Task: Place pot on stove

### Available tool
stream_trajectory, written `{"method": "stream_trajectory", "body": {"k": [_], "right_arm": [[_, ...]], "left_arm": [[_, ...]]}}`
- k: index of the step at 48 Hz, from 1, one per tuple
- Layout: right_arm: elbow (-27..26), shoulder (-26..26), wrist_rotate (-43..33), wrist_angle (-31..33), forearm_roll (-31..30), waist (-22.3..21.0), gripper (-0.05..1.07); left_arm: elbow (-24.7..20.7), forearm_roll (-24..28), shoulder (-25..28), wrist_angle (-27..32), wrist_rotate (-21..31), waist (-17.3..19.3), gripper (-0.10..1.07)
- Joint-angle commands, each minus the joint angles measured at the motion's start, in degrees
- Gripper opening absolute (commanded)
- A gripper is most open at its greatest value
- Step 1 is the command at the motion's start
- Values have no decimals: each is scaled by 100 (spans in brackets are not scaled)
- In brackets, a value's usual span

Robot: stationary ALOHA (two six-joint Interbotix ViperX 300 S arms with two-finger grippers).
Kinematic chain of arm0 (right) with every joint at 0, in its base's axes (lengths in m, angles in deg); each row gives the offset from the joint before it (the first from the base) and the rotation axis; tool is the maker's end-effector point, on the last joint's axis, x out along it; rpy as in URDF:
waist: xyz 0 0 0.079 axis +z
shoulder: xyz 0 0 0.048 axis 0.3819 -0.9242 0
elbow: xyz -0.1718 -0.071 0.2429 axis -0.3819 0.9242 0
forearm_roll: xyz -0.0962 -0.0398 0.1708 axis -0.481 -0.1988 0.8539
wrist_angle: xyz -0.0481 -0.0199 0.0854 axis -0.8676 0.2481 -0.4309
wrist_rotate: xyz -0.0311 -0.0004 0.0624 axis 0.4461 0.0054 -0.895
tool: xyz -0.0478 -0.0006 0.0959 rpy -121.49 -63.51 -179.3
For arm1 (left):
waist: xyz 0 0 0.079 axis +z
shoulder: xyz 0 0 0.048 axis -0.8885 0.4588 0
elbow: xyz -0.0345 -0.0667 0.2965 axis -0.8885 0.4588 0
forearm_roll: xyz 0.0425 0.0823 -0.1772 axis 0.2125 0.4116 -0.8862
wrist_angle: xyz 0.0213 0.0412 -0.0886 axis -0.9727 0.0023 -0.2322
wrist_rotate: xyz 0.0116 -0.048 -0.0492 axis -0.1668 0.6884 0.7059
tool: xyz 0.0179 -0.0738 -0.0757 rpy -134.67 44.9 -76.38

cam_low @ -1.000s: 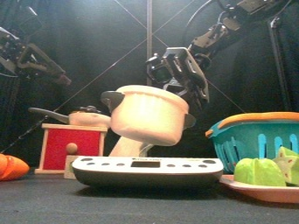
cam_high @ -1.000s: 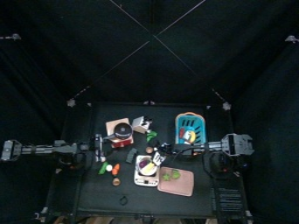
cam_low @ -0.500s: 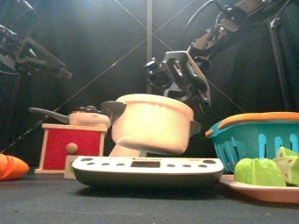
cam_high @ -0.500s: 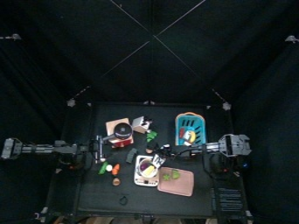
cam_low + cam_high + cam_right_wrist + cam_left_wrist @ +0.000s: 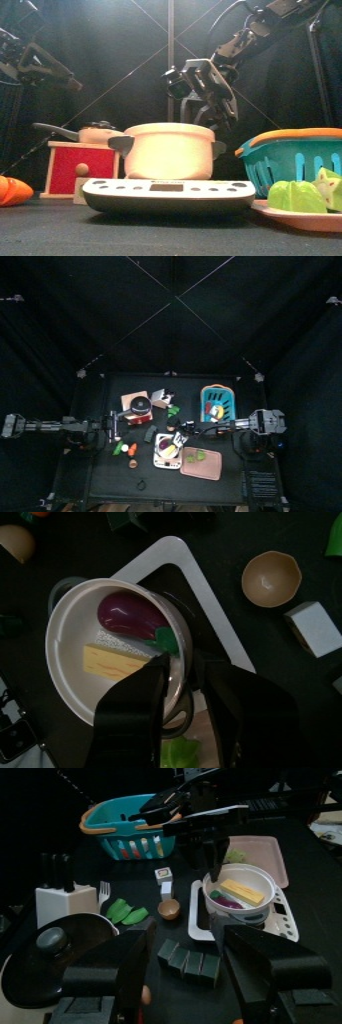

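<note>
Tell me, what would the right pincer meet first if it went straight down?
Probably the pot on the stove: the right pincer hangs open just over its rim, though the depth is unclear.

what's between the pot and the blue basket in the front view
In the front view, nothing stands between the pot and the blue basket: only dark backdrop shows in that gap. The pot sits level on the stove.

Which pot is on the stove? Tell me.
The cream pot with food inside sits on the white stove; the black-lidded pot stands apart from it.
</note>
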Motion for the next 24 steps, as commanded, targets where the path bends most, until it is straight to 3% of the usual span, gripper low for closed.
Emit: {"method": "stream_trajectory", "body": {"k": [1,9,24], "right_arm": [[-167,299,9,202,-185,-26,69],[-193,316,18,290,-290,-9,69],[-193,694,88,-167,-615,-26,69]], "left_arm": [[-70,0,9,-26,-9,9,85],[-70,0,9,-26,-9,9,85],[-44,18,9,-26,-9,9,85]]}}
